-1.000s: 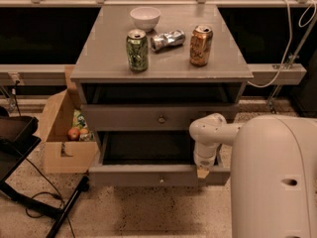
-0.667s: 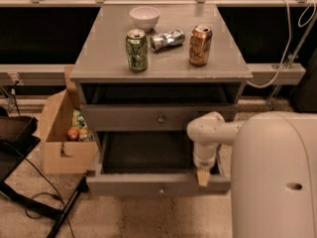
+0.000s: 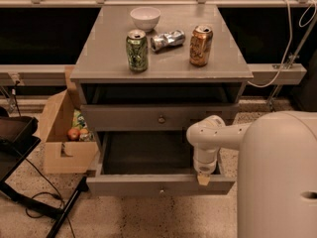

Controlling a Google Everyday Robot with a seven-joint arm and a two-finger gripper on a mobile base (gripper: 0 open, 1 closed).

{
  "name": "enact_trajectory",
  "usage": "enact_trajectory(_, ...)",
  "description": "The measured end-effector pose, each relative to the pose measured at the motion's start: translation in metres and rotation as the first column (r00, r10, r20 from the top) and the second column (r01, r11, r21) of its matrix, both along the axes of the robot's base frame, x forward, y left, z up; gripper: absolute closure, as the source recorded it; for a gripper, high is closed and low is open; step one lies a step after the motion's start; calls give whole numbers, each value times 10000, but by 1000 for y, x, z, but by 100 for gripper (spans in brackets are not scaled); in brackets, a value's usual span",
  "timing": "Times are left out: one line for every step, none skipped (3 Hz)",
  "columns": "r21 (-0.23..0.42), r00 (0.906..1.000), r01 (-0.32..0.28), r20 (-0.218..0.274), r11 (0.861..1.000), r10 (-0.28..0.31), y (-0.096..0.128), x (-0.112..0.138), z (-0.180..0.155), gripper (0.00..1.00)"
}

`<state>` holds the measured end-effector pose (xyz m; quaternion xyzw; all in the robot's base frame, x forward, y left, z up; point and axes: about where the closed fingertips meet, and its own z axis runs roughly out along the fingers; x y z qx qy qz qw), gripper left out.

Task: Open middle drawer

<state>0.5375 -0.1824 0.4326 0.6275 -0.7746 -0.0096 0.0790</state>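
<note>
The middle drawer [image 3: 160,185] is a grey flat-fronted drawer with a small round knob. It stands pulled out towards me, and its deep plain grey interior [image 3: 148,155] shows. My gripper [image 3: 203,178] hangs straight down from the white arm [image 3: 210,138]. It is at the top edge of the drawer front, right of the knob. The grey drawer above [image 3: 161,118] is shut, with its own brass knob. Any drawer below the open one is hidden.
On the cabinet top [image 3: 104,58] stand a white bowl [image 3: 145,18], a green can [image 3: 137,50], a crushed silver can [image 3: 167,39] and an orange can [image 3: 200,45]. A cardboard box [image 3: 59,133] with items sits at the left on the floor. My white body [image 3: 277,177] fills the lower right.
The middle drawer has slid further out towards me. My gripper has moved a little towards me with the drawer front, then held still.
</note>
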Motion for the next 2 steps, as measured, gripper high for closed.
enact_trajectory(-26, 10000, 43, -7, 10000, -43, 0, -3, 1, 100)
enact_trajectory(-139, 9992, 395, -8, 9991, -395, 0, -27, 8, 100)
